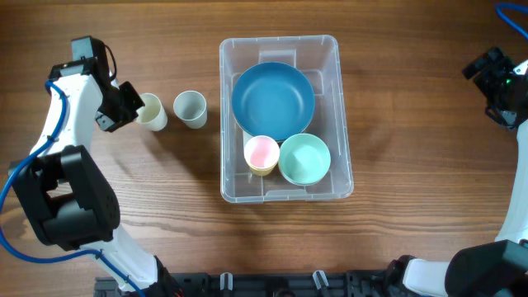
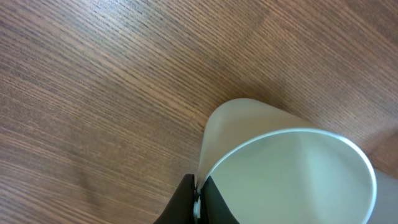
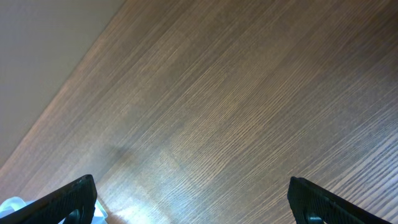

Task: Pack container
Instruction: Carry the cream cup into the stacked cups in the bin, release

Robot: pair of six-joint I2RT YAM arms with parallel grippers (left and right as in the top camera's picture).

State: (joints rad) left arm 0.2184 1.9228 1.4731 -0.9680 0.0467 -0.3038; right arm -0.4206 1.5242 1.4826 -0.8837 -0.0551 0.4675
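The clear plastic container (image 1: pixel 330 58) sits at the table's middle. Inside it are a large blue bowl (image 1: pixel 273 101), a pink cup (image 1: pixel 261 154) and a mint bowl (image 1: pixel 304 159). A cream cup (image 1: pixel 153 111) stands left of the container, and my left gripper (image 1: pixel 132 106) is shut on its rim; the left wrist view shows the fingers (image 2: pixel 198 199) pinching the cup wall (image 2: pixel 249 130). A pale grey-green cup (image 1: pixel 190 108) stands just right of it. My right gripper (image 1: pixel 495 78) is open and empty at the far right; its fingers (image 3: pixel 193 202) show over bare wood.
The wooden table (image 1: pixel 412 99) spreads around the container. The left arm base (image 1: pixel 66 198) stands at the front left, and the right arm reaches in from the right edge.
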